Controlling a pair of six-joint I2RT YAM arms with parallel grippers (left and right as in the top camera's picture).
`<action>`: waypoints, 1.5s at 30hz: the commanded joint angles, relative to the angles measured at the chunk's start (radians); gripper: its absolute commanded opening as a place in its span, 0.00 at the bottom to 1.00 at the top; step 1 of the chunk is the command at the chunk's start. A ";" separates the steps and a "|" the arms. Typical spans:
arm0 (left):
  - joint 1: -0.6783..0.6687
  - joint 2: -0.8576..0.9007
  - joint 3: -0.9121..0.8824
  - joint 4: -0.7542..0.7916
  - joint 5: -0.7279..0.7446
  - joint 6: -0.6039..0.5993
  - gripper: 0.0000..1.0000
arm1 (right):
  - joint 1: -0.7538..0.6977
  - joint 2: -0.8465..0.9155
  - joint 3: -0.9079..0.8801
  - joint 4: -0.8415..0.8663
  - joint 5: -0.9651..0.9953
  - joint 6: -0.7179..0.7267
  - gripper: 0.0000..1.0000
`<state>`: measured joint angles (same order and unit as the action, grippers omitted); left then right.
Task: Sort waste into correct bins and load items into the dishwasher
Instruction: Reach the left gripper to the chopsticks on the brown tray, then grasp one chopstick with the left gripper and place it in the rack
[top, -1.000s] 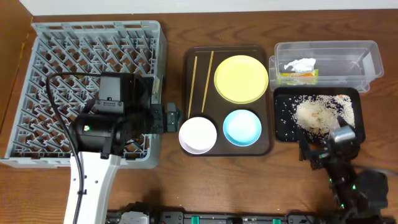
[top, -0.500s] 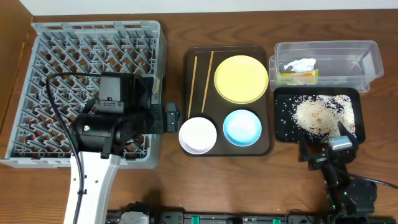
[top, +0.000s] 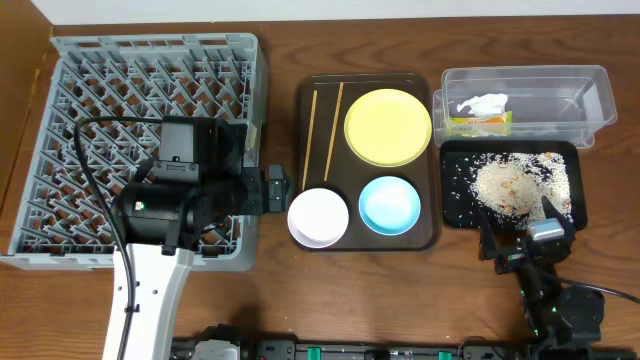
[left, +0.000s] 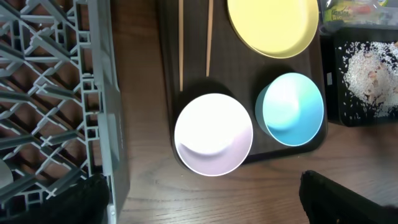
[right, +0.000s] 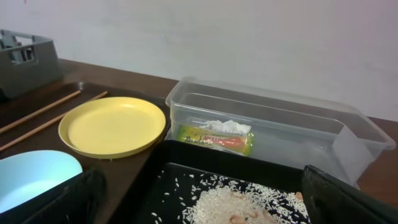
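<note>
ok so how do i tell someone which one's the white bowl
Find the dark brown serving tray mid-table. At its front corner nearest the grey dish rack sits the white bowl, beside the light blue bowl. It is the only white dish on the tray.

Rice scraps (top: 510, 185) in black tray (top: 458, 215); wrapper (top: 480, 123), tissue (top: 483, 103) in clear tub (top: 590, 95).

- This looks like a robot test bench, not a home kitchen. A black-and-white robot arm (top: 160, 205) trailing a loose black cable (top: 80, 150) fills the left of the overhead view.
- The wooden table (top: 400, 290) is bare, with a plain white wall (right: 249, 37) behind it.
- A grey dish rack (top: 60, 100) and a brown serving tray (top: 305, 100) sit directly on the tabletop.
- Dark hardware (top: 330, 350) lines the bottom edge.
</note>
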<state>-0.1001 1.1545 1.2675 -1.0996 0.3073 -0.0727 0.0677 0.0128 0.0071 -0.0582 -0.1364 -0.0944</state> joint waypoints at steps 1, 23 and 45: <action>-0.002 -0.004 0.018 -0.003 -0.013 0.016 0.98 | -0.012 -0.006 -0.002 -0.005 0.005 0.011 0.99; -0.121 0.272 0.156 0.125 -0.126 -0.078 0.91 | -0.012 -0.006 -0.002 -0.005 0.005 0.011 0.99; -0.276 0.942 0.256 0.484 -0.275 0.028 0.61 | -0.012 -0.006 -0.002 -0.005 0.005 0.011 0.99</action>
<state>-0.3691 2.0468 1.5040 -0.6197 0.0494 -0.0544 0.0677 0.0128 0.0071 -0.0586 -0.1360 -0.0944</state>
